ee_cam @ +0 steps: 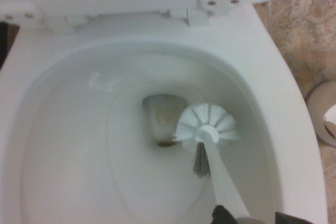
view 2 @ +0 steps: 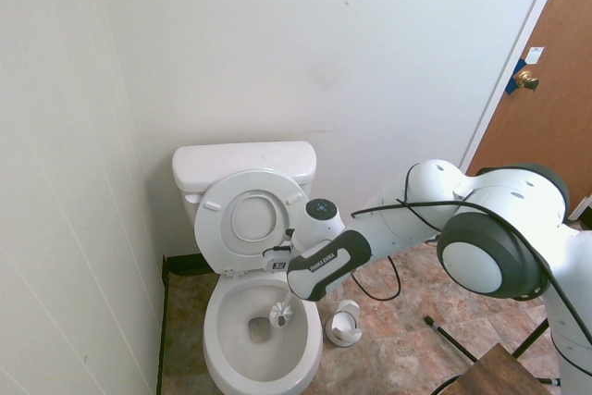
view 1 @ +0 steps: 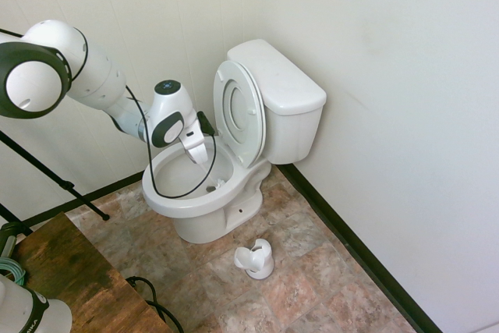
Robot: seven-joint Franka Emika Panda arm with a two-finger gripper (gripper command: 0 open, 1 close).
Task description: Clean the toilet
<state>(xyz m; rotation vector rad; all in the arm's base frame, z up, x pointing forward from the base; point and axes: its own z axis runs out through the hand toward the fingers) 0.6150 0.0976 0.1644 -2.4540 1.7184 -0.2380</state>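
First exterior view: reaching with hand [view 1: 196,146] over bowl [view 1: 178,173] of toilet [view 1: 204,228], with fingers shut on handle of white brush [view 1: 212,185]. Toilet near wall, seat and lid [view 1: 240,113] upright before tank [view 1: 277,76]. On floor beside toilet, white holder [view 1: 260,260].

Second exterior view: toilet with tank along wall, holding brush inside bowl, close to drain [view 2: 260,329].

Wrist view: white bristles spread, grey tuft [ee_cam: 201,160] below brush head, brownish stain [ee_cam: 166,143] at drain.

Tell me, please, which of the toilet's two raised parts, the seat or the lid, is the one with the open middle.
The seat: it is a ring standing in front, while the lid behind it fills its opening.
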